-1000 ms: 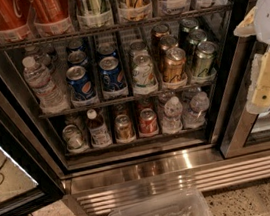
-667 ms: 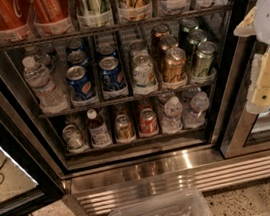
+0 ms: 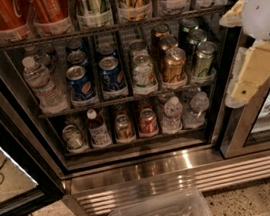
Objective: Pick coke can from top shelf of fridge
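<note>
Movement is the news in the camera view: compared with a second ago, the gripper has shifted. The gripper (image 3: 252, 74) hangs at the right edge of the frame, in front of the black door post and outside the fridge (image 3: 149, 171), a little higher and further left than it was. It is open; it carries nothing that shows.

The coke can (image 3: 50, 5) stands at the upper left of the frame on the top shelf (image 3: 113, 28), its base in one of the clear tubs (image 3: 95, 19), with a second red can just beside it. Its lid is cut off by the upper edge of the frame. Blue Pepsi cans (image 3: 81, 82) sit on the rack below, and a red can (image 3: 148, 121) on the lowest rack is not the one wanted.

For the task, this movement means the reach has begun. The gripper is well apart from the target, across the whole width of the cooler and lower than the shelf. By my reading, the next move must carry it up and to the left, then inward over the tub's front lip without nudging the neighbouring can.
</note>
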Action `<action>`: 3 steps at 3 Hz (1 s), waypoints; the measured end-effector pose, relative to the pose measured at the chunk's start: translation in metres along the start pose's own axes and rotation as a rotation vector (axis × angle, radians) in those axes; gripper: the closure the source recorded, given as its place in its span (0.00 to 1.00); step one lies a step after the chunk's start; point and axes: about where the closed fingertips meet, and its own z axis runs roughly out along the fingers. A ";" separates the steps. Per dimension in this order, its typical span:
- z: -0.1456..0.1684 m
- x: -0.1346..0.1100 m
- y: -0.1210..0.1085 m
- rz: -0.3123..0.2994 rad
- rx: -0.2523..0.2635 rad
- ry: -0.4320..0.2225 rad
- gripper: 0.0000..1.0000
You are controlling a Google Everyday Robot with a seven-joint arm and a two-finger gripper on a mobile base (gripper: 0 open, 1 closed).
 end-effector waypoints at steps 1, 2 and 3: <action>-0.001 -0.048 -0.004 -0.035 0.066 -0.120 0.00; -0.001 -0.048 -0.004 -0.035 0.066 -0.120 0.00; 0.007 -0.073 -0.005 -0.053 0.061 -0.168 0.00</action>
